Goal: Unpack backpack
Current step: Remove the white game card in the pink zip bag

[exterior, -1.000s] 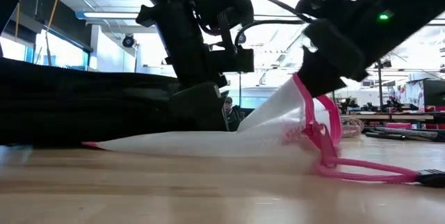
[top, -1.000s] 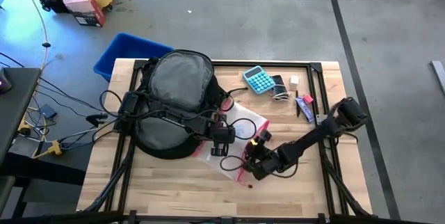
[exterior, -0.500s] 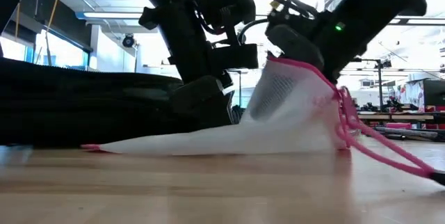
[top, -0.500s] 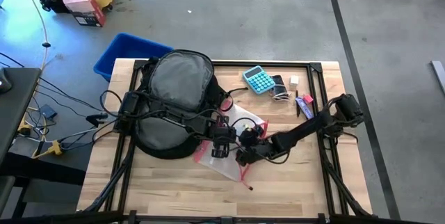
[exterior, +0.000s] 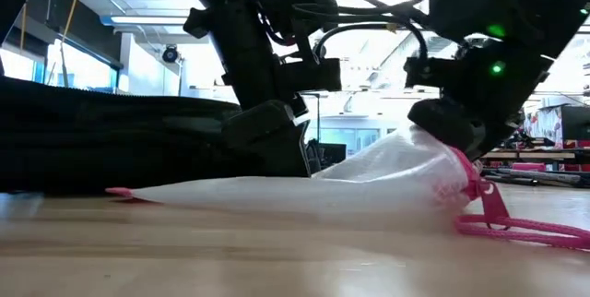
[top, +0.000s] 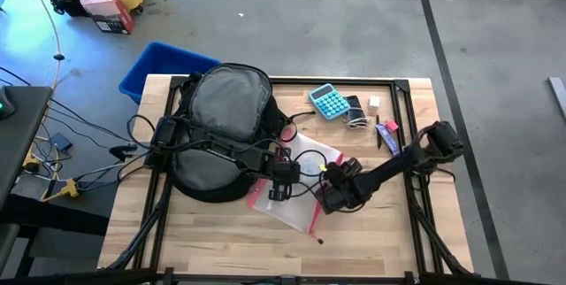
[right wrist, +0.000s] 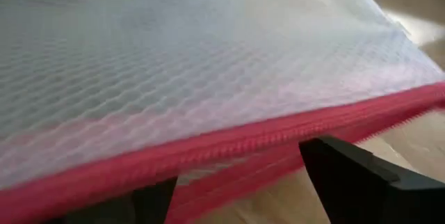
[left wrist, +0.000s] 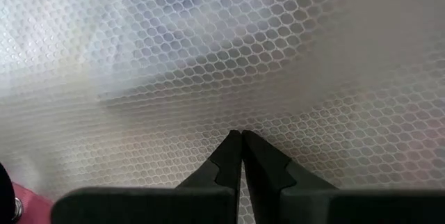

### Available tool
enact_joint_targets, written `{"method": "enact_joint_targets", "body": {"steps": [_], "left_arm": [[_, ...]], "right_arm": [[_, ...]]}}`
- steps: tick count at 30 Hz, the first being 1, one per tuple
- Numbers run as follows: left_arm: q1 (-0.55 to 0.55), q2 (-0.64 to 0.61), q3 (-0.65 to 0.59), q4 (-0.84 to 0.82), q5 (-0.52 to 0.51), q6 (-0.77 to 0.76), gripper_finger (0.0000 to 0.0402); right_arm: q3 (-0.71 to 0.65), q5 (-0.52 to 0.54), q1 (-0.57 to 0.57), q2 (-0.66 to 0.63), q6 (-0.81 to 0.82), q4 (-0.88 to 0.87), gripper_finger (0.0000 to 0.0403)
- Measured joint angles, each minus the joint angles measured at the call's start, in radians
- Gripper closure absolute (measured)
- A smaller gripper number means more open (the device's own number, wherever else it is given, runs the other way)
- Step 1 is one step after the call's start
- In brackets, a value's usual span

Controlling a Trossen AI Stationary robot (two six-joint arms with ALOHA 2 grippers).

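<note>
Pouch (top: 296,183) handling beside backpack (top: 221,130): I see left gripper (left wrist: 241,138) pinched shut against mesh, right gripper (right wrist: 236,175) spread wide at pink zipper edge; next needs a firm regrasp.

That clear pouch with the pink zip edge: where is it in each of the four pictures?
High view: pouch right of the backpack, centre table.
Low view: pouch across the middle, on the table.
Left wrist view: mesh fills the picture.
Right wrist view: fills most.
Shared landmark: pink zip edge.
</note>
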Motion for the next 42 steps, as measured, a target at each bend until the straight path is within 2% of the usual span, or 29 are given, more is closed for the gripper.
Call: {"method": "enact_joint_targets", "body": {"steps": [5,11,16,22,31,38,42], "left_arm": [[0.000,0.000,0.000,-0.002,0.000,0.000,0.0401],[-0.001,0.000,0.000,-0.001,-0.003,-0.001,0.0401],[-0.001,0.000,0.000,-0.001,-0.002,-0.009,0.0401],[-0.001,0.000,-0.001,-0.001,-0.003,-0.009,0.0401],[0.000,0.000,-0.001,-0.007,-0.002,-0.017,0.0401],[0.000,0.000,-0.001,-0.021,-0.002,-0.017,0.0401],[0.000,0.000,-0.001,-0.023,-0.002,-0.017,0.0401]], "right_arm": [[0.000,0.055,0.032,0.000,-0.130,0.160,0.0145],[0.000,0.075,0.009,0.000,-0.234,0.288,0.0149],[0.000,-0.036,-0.023,0.000,-0.292,0.310,0.0149],[0.000,-0.043,-0.015,0.000,-0.423,0.452,0.0149],[0.003,-0.134,-0.060,-0.002,-0.313,0.306,0.0149],[0.003,-0.085,-0.009,-0.014,-0.127,0.074,0.0149],[-0.002,-0.025,0.046,-0.053,-0.081,0.038,0.0149]]}}
